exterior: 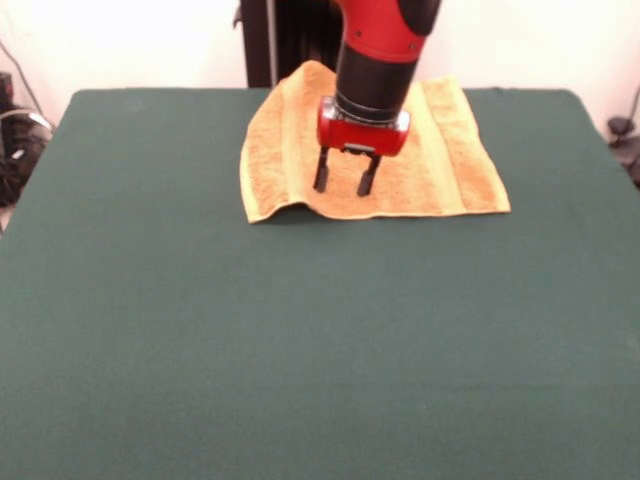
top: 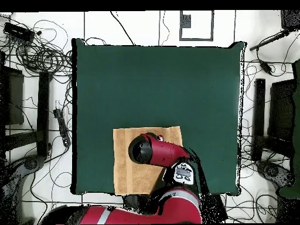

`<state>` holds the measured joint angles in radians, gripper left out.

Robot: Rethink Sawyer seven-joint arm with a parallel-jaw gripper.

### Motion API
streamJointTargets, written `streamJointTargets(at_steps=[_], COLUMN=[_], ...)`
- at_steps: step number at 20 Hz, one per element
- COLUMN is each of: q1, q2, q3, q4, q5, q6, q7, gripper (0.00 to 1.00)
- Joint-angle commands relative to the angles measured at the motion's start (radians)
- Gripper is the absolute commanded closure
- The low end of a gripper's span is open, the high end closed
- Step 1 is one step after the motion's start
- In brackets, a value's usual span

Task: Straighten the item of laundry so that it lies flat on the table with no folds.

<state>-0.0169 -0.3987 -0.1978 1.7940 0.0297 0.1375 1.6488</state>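
The golden-orange towel (exterior: 440,160) (top: 126,170) is lying spread out on the green table (exterior: 300,350) (top: 158,82) at the edge nearest the robot's pedestal, with its front left corner in the front view lifting slightly. The gripper (exterior: 346,176) is hanging over the towel near its front edge in that view, its two black fingers (exterior: 322,170) standing apart and holding nothing.

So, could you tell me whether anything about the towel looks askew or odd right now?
Mostly flat, but the towel has a raised ripple along its front edge near the left corner in the front view, lifting off the table. The open pincer hangs just above it.
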Motion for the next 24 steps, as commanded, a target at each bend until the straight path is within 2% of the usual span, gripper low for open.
streamJointTargets(at_steps=[1, 9, 18, 24], q1=[0.113, 0.120, 0.091, 0.082], q2=[0.205, 0.206, 0.208, 0.209], q3=[0.282, 0.290, 0.328, 0.348], q4=[0.084, 0.077, 0.071, 0.074], q5=[0.127, 0.141, 0.113, 0.115], q6=[-0.076, -0.077, -0.096, -0.115], q7=[0.331, 0.284, 0.238, 0.246], gripper=[0.00, 0.00, 0.00, 0.00])
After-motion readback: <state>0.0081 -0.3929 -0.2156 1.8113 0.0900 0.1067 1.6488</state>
